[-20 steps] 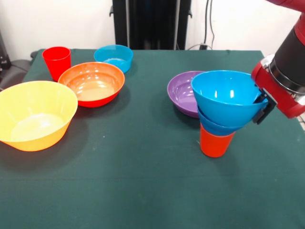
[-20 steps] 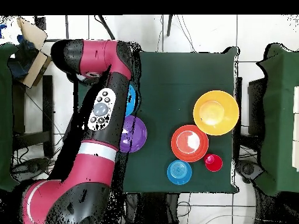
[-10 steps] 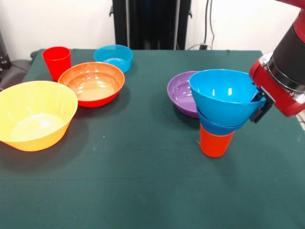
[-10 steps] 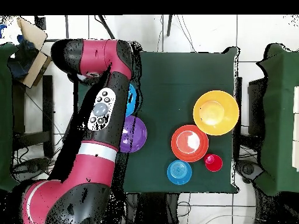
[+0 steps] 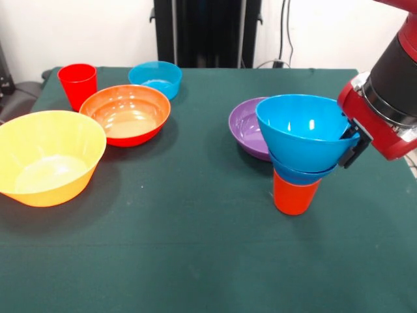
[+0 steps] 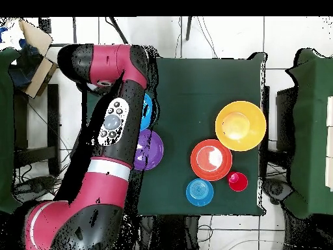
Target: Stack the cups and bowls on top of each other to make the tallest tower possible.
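An orange cup (image 5: pixel 294 195) stands on the table with a small blue bowl (image 5: pixel 301 175) on its mouth: this is the tower. A larger blue bowl (image 5: pixel 298 130) sits tilted in the small one, and my gripper (image 5: pixel 352 145) is shut on its right rim. In the overhead view my arm (image 6: pixel 112 130) covers the tower, and only a sliver of the blue bowl (image 6: pixel 147 111) shows. A purple bowl (image 5: pixel 247 127) lies just behind the tower. The red cup (image 5: pixel 77 83) stands at the far left.
An orange-red bowl (image 5: pixel 127 114), a large yellow bowl (image 5: pixel 45 156) and a light blue bowl (image 5: pixel 156 77) sit on the left half of the green table (image 5: pixel 195 235). From above they are the orange-red bowl (image 6: pixel 211 159), yellow bowl (image 6: pixel 240 125) and blue bowl (image 6: pixel 199 192).
In the front view my gripper and the larger blue bowl have shifted slightly left. Nothing else has moved.
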Robot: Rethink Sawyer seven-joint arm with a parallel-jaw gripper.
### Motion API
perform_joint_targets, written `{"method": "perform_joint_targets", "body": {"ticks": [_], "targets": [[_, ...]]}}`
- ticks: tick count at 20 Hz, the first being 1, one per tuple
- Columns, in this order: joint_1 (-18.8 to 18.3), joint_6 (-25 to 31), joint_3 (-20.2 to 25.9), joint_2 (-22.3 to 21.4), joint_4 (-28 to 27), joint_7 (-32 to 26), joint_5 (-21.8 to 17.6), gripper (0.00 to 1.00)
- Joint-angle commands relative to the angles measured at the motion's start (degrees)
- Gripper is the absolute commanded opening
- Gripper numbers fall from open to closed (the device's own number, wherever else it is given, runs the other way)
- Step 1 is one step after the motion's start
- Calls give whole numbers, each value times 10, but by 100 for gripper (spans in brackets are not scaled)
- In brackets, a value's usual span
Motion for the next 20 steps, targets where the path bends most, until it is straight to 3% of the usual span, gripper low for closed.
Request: {"method": "perform_joint_targets", "body": {"ticks": [1,7,20], "targets": [[-11,5,68,-13,45,-60,-36,0],[-18,-26,101,-16,58,-70,-18,0],[-17,-25,108,-19,58,-61,-38,0]]}}
